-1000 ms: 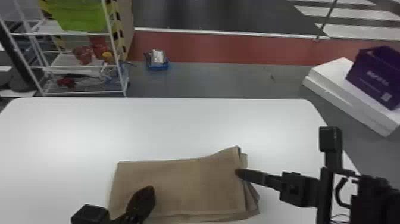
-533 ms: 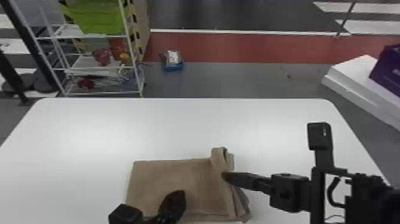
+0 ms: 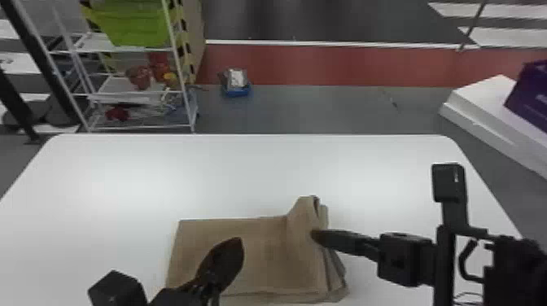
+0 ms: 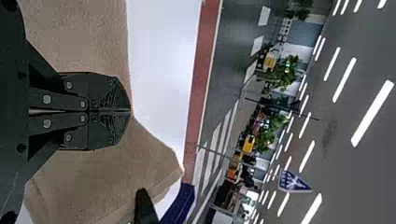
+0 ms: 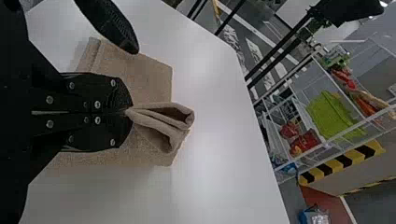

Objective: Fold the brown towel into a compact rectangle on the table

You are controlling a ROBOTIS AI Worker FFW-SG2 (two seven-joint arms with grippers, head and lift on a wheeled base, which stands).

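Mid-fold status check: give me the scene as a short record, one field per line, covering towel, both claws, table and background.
Towel: brown cloth towel, folded in layers, roughly rectangular; right end raised in a loop
Right claw: black, two-fingered, shut on the towel's raised fold
Left claw: black, two-fingered, shut, over the towel's left part; contact unclear
Table: white, rounded corners
Background: lime-green plastic bin on white wire rack; purple box at right

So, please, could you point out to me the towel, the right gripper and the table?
Towel (image 3: 266, 260), head view: its flat middle.
Right gripper (image 5: 131, 112), right wrist view: between its fingertips.
Table (image 3: 244, 175), head view: bare top beyond the towel.
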